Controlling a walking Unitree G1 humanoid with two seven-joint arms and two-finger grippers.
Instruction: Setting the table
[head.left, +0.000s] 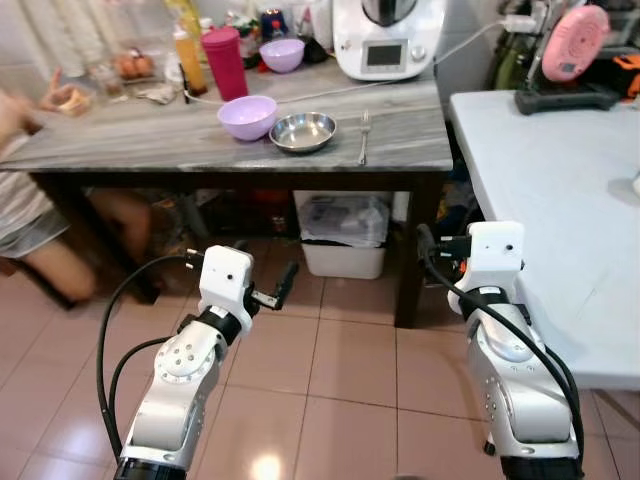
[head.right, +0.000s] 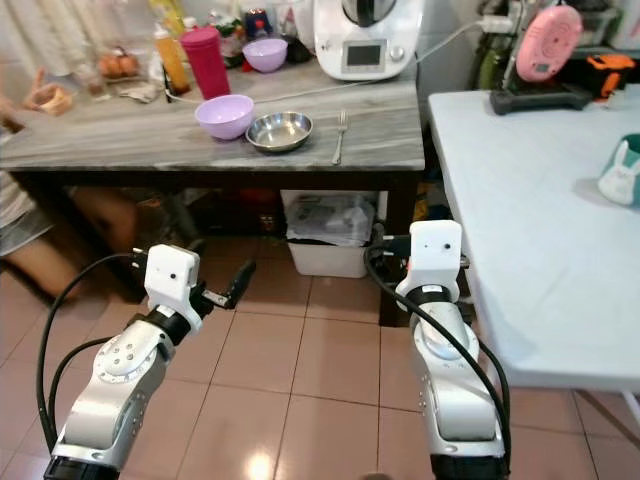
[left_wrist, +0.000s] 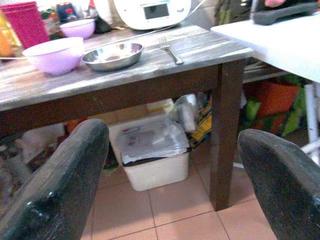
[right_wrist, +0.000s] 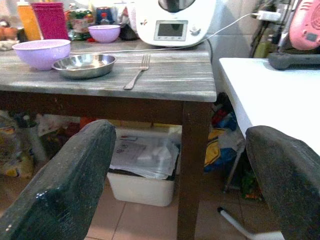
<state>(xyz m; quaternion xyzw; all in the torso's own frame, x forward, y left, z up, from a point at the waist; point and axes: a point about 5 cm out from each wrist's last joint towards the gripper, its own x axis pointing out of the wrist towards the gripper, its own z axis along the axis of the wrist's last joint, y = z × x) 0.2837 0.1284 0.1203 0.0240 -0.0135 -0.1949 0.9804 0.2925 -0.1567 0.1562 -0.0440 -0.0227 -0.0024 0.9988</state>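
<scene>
A lilac bowl (head.left: 247, 116), a steel bowl (head.left: 303, 131) and a fork (head.left: 365, 135) lie in a row on the grey wooden table (head.left: 130, 140) ahead. A pink cup (head.left: 224, 62) and a second lilac bowl (head.left: 282, 54) stand further back. My left gripper (head.left: 280, 287) is held above table height over the floor tiles, short of the table's front edge; it is open and holds nothing. In the right wrist view my right gripper (right_wrist: 180, 185) is also open and empty, pointing at the table's right front leg (right_wrist: 192, 165).
A white table (head.left: 560, 200) runs along my right side, close to the right arm. A white bin (head.left: 343, 245) sits under the wooden table. A person (head.left: 30, 215) sits at the table's left end. A white kitchen machine (head.left: 388, 35) and bottles stand at the back.
</scene>
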